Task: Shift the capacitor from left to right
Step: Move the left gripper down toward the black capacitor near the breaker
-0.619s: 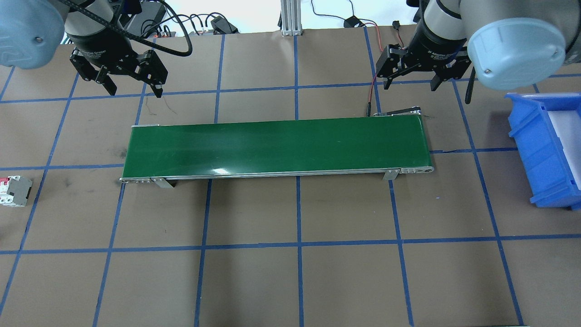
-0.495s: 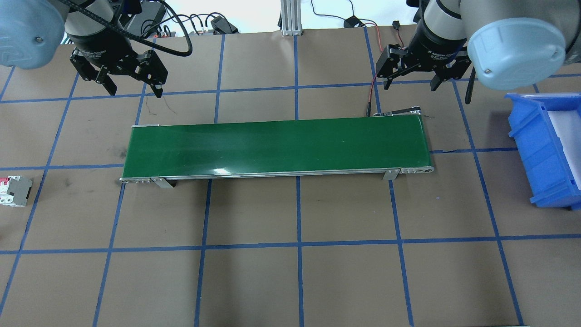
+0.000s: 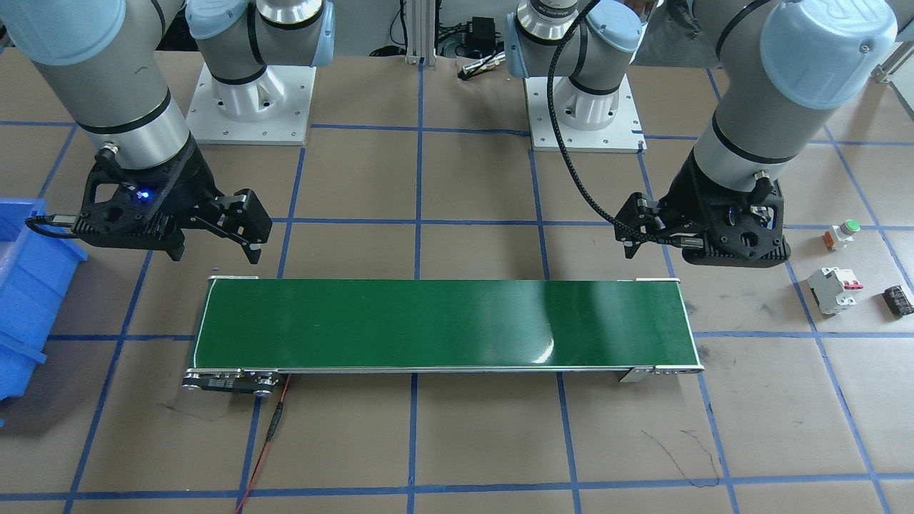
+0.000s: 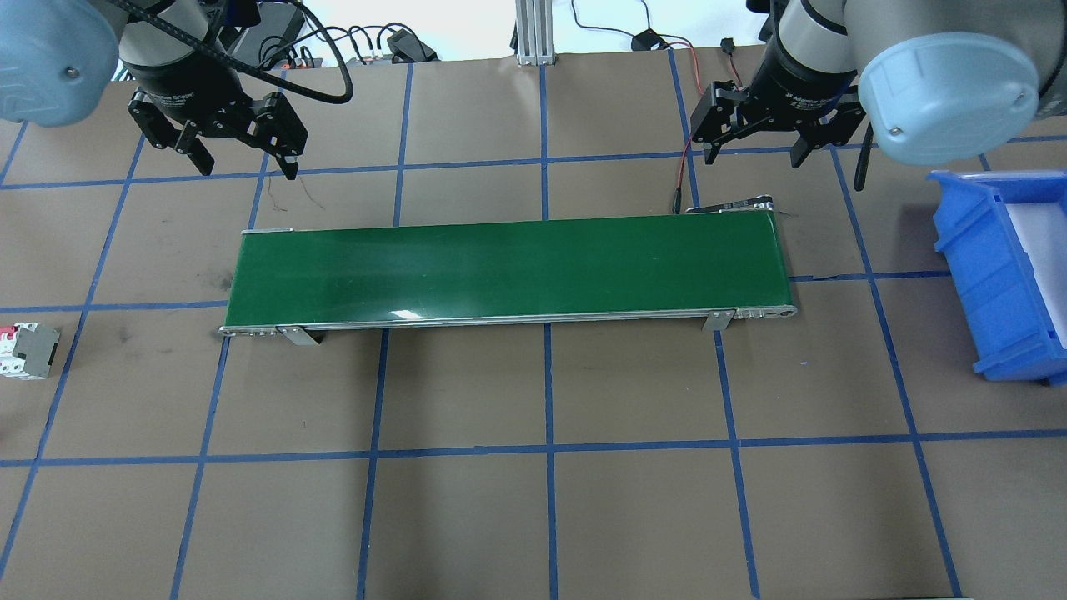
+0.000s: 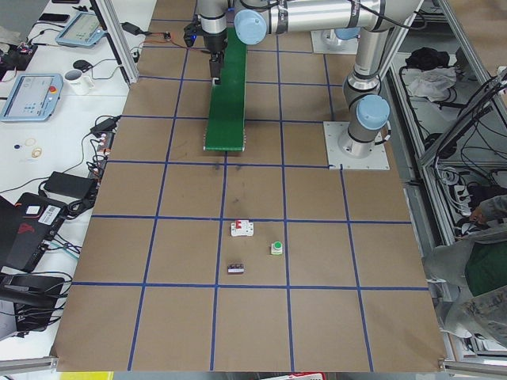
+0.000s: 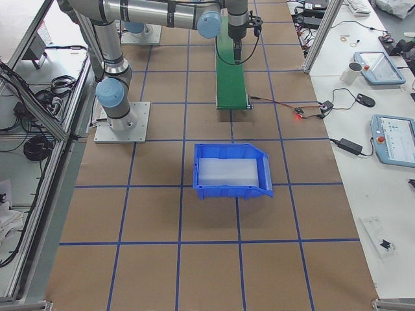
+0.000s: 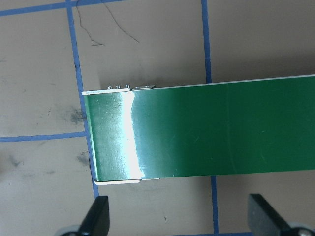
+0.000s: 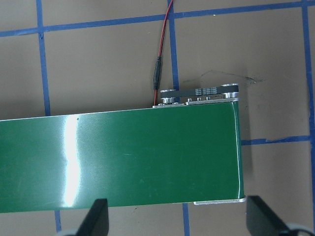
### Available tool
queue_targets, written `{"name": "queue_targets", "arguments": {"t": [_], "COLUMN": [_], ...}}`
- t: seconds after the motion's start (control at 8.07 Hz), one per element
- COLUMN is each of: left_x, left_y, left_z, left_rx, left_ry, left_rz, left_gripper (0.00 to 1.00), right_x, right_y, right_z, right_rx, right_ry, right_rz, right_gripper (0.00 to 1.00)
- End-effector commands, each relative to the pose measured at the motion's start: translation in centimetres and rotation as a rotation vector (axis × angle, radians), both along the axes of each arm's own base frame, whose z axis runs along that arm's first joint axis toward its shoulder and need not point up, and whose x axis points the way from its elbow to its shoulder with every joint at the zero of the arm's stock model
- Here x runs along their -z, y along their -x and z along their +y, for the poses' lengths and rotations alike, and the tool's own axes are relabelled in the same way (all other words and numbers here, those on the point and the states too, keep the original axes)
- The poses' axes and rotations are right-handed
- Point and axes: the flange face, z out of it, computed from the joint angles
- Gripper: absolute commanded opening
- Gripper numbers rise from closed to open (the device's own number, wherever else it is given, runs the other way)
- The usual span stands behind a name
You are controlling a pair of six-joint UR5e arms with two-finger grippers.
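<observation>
The capacitor (image 3: pixel 898 299) lies on the bench (image 3: pixel 485 442) out at the robot's left end, just beside the white breaker (image 3: pixel 832 289) and well apart from the left pincer (image 4: pixel 247 165) and right pincer (image 4: pixel 754 155), which both hover, fingers apart and empty, by the green conveyor (image 4: pixel 508 267).
</observation>
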Motion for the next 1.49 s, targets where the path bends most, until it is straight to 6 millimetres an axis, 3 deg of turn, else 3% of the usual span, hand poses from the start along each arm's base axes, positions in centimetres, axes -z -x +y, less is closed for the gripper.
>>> {"name": "queue_targets", "arguments": {"t": [0.0, 0.25, 0.5, 0.74, 0.87, 1.11, 1.36], "left_x": [-0.2, -1.3, -2.2, -2.8, -2.3, 1.4, 4.0], "left_y": [-1.7, -8.2, -18.2, -25.9, -29.9, -38.7, -45.9], "left_z": [-0.2, -0.2, -0.3, 1.1, 2.4, 6.0, 8.6], "left_rx": [-0.011, -0.087, -0.206, -0.249, -0.235, -0.213, -0.102], "left_ry": [0.003, 0.027, 0.125, 0.169, 0.142, 0.066, 0.049], "left_rz": [-0.01, -0.015, -0.049, -0.09, -0.107, -0.086, -0.108], "left_gripper": [1.0, 1.0, 1.0, 1.0, 1.0, 1.0, 1.0], "right_x": [0.0, 0.0, 0.0, 0.2, 0.1, 0.1, 0.1], "right_y": [0.0, 0.0, 0.0, 0.0, 0.0, 0.0, 0.0], "right_z": [0.0, 0.0, 0.0, 0.0, 0.0, 0.0, 0.0], "right_rx": [-0.001, -0.002, 0.0, 0.0, -0.001, -0.001, -0.001], "right_ry": [0.0, 0.002, 0.002, -0.003, -0.001, 0.001, -0.001], "right_rz": [0.0, -0.001, -0.002, 0.0, 0.0, 0.0, 0.002], "right_gripper": [1.0, 1.0, 1.0, 1.0, 1.0, 1.0, 1.0]}}
